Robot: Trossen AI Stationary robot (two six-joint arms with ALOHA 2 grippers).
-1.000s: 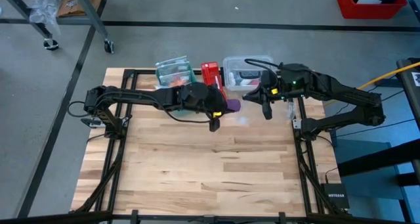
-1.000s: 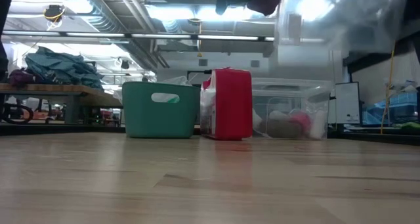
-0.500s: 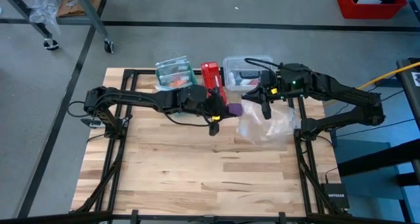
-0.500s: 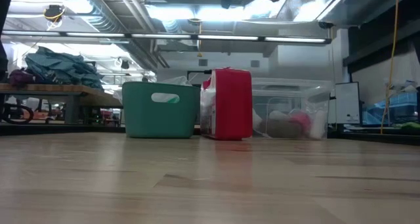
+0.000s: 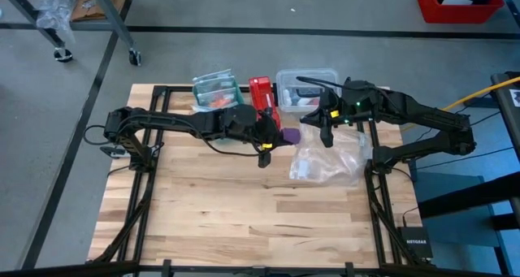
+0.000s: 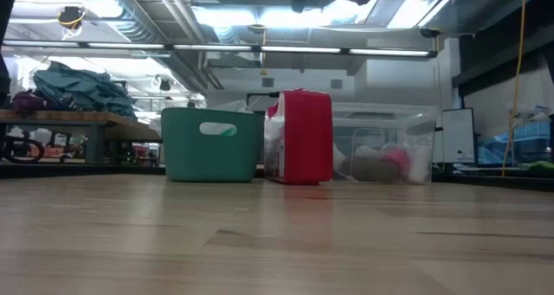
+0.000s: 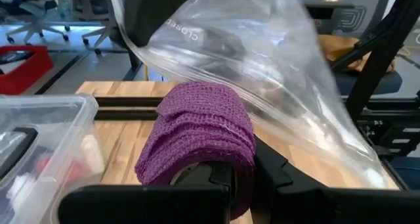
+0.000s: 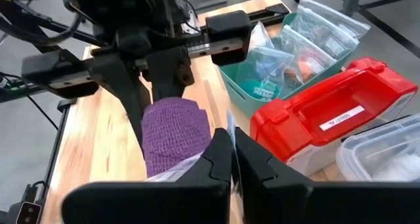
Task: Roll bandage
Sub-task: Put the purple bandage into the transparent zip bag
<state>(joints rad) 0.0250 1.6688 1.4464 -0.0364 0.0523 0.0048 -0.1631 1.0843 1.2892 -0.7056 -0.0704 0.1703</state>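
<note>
The bandage (image 5: 289,136) is a purple roll held above the far middle of the table. My left gripper (image 5: 276,139) is shut on it, reaching in from the table's left. Facing it just to the right, my right gripper (image 5: 325,136) is shut on a clear plastic bag (image 5: 327,158), which spreads out beside the roll. In the left wrist view the bandage (image 7: 197,135) fills the middle, with the clear plastic bag (image 7: 262,73) draped just behind it. The low view shows only the undersides of both grippers at its top edge. My left gripper pinches the bandage roll between its two fingers at the roll's near part (image 7: 220,159). The fingers lie about level and come from the table's left. The roll is lifted clear of the table. My right gripper is shut on the bag's zip-closure edge (image 7: 172,28), its fingers slanting down from the table's right. The bag spreads out from the fingers toward the near side. No part of it shows on the table in the low view.
Along the far edge stand a green bin (image 5: 215,88) full of packets, a red box (image 5: 262,93) and a clear lidded box (image 5: 305,85). The wooden table (image 5: 244,212) stretches bare toward the near edge.
The clear bag, a blurred smear beside the roll a second ago, has swung up and out toward the near side and is now spread out from my right gripper. Both grippers have stayed shut and about where they were, and the roll has stayed in my left gripper.
</note>
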